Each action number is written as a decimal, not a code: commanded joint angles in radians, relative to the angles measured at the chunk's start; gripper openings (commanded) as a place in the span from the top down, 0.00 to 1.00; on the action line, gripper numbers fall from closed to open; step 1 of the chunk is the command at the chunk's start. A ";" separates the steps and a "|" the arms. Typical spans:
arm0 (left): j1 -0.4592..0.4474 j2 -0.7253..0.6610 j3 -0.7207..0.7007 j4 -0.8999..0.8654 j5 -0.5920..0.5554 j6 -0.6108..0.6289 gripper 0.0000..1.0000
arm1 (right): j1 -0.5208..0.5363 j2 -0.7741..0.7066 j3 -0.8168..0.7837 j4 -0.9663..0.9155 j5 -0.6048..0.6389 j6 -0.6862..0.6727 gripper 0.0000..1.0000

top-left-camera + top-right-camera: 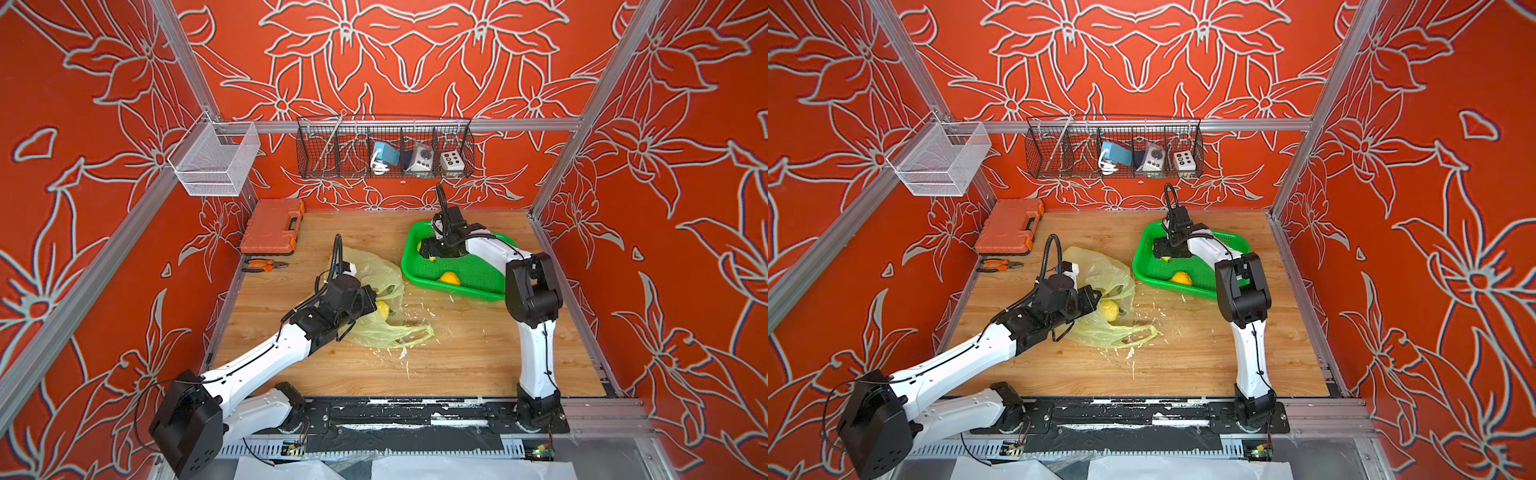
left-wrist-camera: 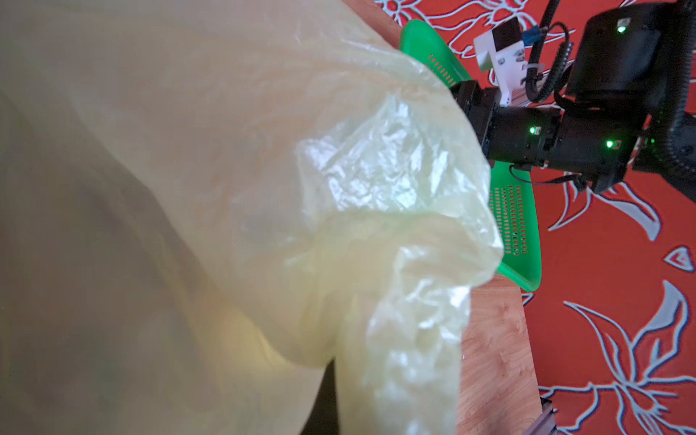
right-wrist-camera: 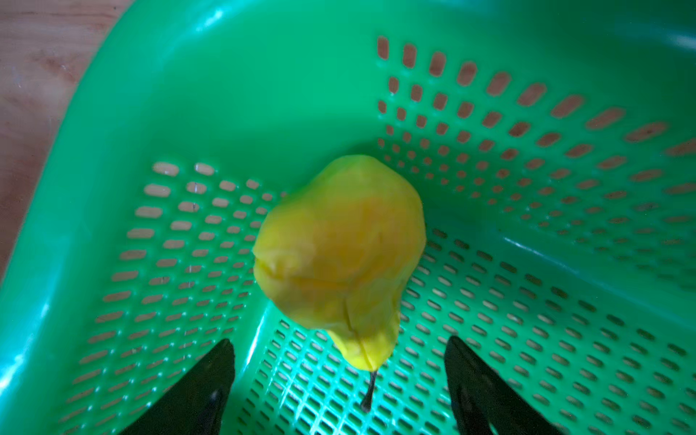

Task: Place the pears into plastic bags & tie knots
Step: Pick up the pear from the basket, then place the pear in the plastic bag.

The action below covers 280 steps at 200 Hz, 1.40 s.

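Yellow pears (image 1: 449,277): three. One in bag (image 1: 374,337), two in green basket (image 1: 478,270). Left tool (image 1: 371,299) clamped on bag; right tool (image 3: 339,341) apart.

A yellow pear (image 3: 339,256) is showing against a green slotted basket (image 3: 188,94), a pale yellow-green bag (image 1: 380,270) against light wood-grain tabletop (image 1: 457,353).

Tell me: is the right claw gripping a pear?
No, the right claw is open, fingers not touching the pear in the basket.

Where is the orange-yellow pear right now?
In both top views the pear lies inside the green basket, by its near wall, right of the bag.
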 commanded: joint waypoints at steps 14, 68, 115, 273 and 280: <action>0.002 0.017 0.014 -0.012 0.022 0.002 1.00 | 0.001 0.091 0.094 0.005 -0.006 -0.005 0.13; 0.002 0.033 0.016 -0.014 0.029 0.003 1.00 | 0.000 0.156 0.194 -0.001 -0.025 -0.006 0.20; 0.001 0.050 0.032 -0.006 0.023 0.006 1.00 | -0.011 0.061 0.128 0.037 -0.065 -0.006 0.62; 0.002 0.063 0.130 -0.066 0.060 0.079 1.00 | 0.274 -0.853 -0.830 0.298 -0.359 0.245 0.65; 0.002 0.067 0.136 -0.067 0.069 0.084 1.00 | 0.298 -0.847 -0.845 0.316 -0.363 0.258 0.66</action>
